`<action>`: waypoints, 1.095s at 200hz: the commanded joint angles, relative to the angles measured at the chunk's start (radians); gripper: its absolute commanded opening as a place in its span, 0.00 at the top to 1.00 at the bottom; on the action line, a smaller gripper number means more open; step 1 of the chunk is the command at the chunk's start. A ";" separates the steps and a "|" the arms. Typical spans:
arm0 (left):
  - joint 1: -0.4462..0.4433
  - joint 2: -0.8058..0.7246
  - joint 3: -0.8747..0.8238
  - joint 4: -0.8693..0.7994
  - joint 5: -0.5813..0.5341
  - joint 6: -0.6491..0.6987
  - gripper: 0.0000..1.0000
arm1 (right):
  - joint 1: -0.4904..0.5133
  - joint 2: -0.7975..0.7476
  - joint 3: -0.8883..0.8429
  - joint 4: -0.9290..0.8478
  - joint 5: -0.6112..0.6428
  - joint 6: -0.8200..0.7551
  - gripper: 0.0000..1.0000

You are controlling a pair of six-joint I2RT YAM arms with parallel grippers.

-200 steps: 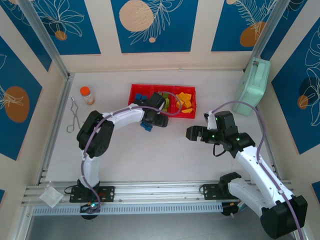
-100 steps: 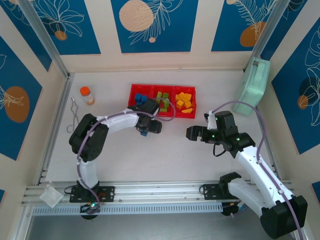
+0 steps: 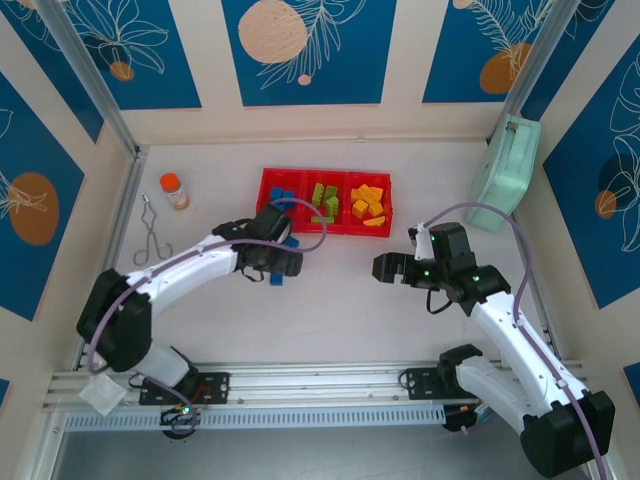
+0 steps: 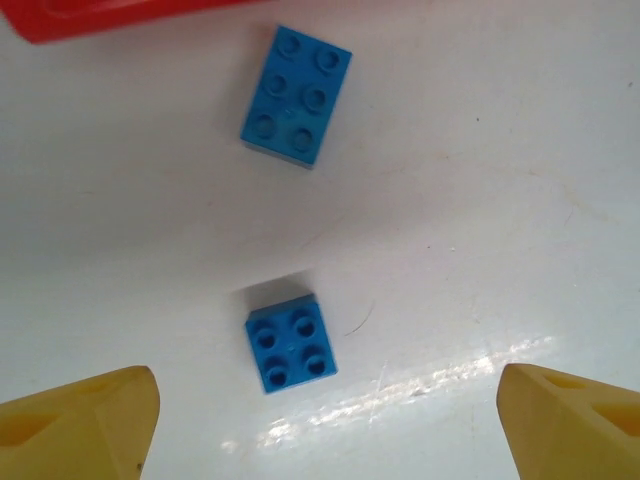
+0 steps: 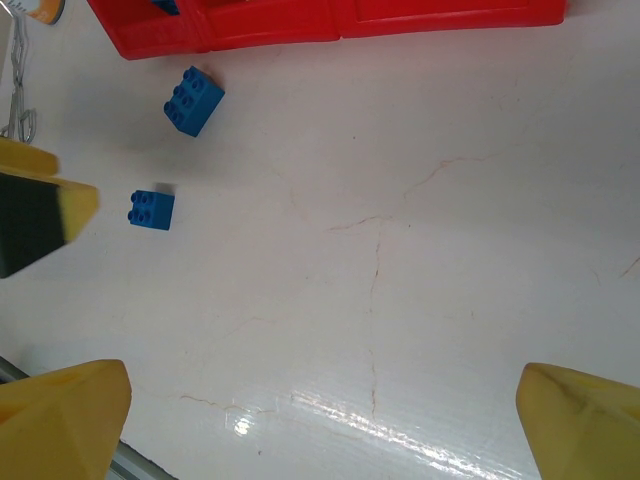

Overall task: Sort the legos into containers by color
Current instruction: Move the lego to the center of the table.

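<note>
Two blue legos lie on the white table just in front of the red tray: a six-stud brick near the tray's wall, and a four-stud brick nearer to me. My left gripper hovers open over the four-stud brick, its yellow fingers wide apart and touching nothing. The tray's compartments hold blue, green and yellow-orange bricks. My right gripper is open over bare table to the right.
An orange-capped bottle and metal tongs sit at the far left. A mint-green case leans against the right wall. Walls enclose the table on three sides.
My left arm has drawn back from the tray toward the near left and its jaws have widened. The small blue brick seen at its fingertips now lies on the table. The right arm is still.
</note>
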 commanded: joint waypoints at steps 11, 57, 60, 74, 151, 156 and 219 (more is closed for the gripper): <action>0.002 -0.061 -0.076 -0.078 -0.069 -0.071 0.16 | -0.004 -0.004 -0.016 -0.006 -0.018 0.010 0.01; -0.003 -0.003 -0.123 -0.026 -0.091 -0.193 0.28 | -0.004 0.017 -0.011 -0.009 -0.025 0.007 0.01; -0.005 0.006 -0.120 -0.028 -0.097 -0.197 0.28 | -0.003 0.016 -0.010 -0.008 -0.024 0.008 0.01; -0.011 0.044 -0.106 -0.022 -0.118 -0.216 0.30 | -0.004 0.014 -0.014 -0.007 -0.023 0.008 0.01; -0.039 0.183 -0.044 0.064 -0.109 -0.236 0.31 | -0.005 0.033 -0.018 0.004 -0.022 0.009 0.01; -0.038 0.186 -0.042 0.069 -0.105 -0.235 0.31 | -0.005 0.033 -0.019 0.005 -0.020 0.008 0.01; -0.039 0.176 -0.045 0.125 -0.037 -0.235 0.24 | -0.005 0.040 -0.017 0.006 -0.016 0.008 0.01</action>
